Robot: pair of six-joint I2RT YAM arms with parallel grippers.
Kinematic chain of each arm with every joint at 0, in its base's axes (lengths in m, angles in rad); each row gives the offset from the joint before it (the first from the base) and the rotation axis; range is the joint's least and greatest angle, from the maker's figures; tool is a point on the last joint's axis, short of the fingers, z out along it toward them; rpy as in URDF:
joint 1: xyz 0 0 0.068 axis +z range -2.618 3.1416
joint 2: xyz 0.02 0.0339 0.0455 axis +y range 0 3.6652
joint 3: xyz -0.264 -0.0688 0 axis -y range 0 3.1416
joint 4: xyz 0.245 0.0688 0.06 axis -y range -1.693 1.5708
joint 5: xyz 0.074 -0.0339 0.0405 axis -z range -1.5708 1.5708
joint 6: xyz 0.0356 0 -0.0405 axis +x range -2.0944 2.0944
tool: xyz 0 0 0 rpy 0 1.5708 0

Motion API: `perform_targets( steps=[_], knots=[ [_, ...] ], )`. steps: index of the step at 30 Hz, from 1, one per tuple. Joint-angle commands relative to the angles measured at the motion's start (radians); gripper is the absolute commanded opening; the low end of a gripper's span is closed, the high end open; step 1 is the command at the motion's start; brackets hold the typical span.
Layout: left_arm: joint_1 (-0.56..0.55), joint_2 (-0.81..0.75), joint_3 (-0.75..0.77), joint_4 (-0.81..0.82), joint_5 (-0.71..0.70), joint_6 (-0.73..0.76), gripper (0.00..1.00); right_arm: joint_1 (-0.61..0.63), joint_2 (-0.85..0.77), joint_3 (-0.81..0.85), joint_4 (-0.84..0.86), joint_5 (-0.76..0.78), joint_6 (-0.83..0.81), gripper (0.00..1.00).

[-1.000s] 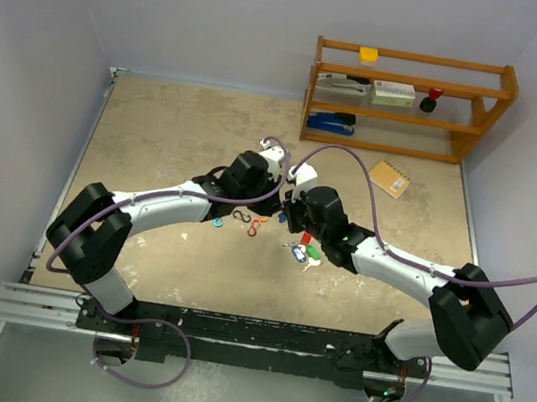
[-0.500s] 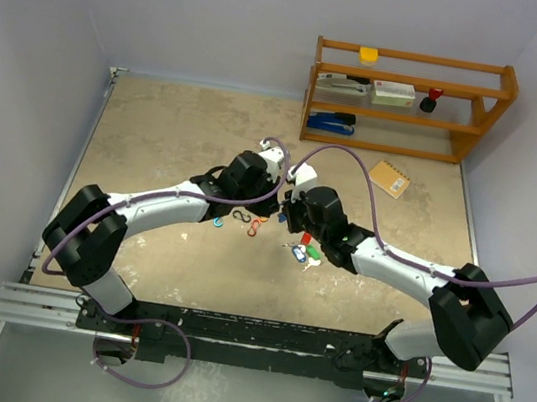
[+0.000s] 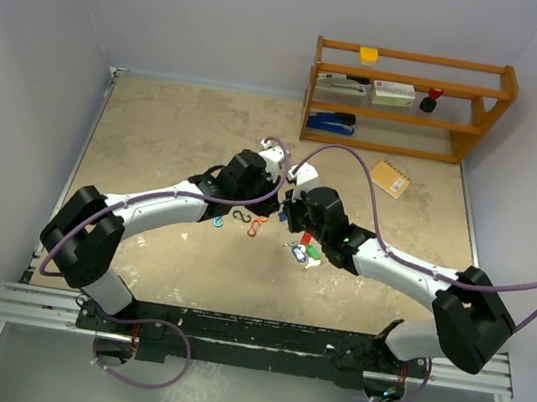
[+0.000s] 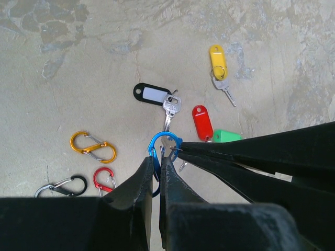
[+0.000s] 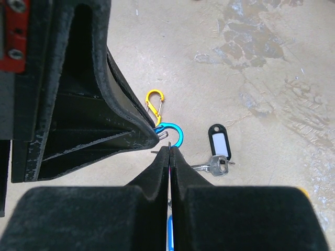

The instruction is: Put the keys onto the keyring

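Pale lavender walls [image 3: 226, 13] enclose a mottled beige table [image 3: 157, 134]; a wooden shelf [image 3: 491, 111] at its far right holds staplers [image 3: 333, 122] and a box [image 3: 394, 93]. The tagged keys [image 4: 170, 106] lie loose on the table beneath the arms. The left pincer [image 4: 157, 166] clamps a blue clip [image 4: 153, 144]; the right pincer [image 5: 169, 151], closed tight, touches that clip.

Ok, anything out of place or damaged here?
Nothing spilled or damaged. Left claw grips the blue clip; right claw, closed and empty, meets its gate. The keys lie loose. Only the tan notepad sits askew by the shelf.
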Motion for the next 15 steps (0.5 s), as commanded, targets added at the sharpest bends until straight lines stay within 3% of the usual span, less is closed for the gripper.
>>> perform_targets(
  steps=[1,15],
  knots=[
    [-0.013,-0.041,0.012,-0.011,0.096,0.031,0.00,-0.007,-0.029,0.013,0.040,0.056,-0.011,0.00],
    [-0.014,-0.023,0.018,0.011,0.134,0.030,0.00,-0.006,-0.021,0.015,0.038,0.052,-0.008,0.00]
  ],
)
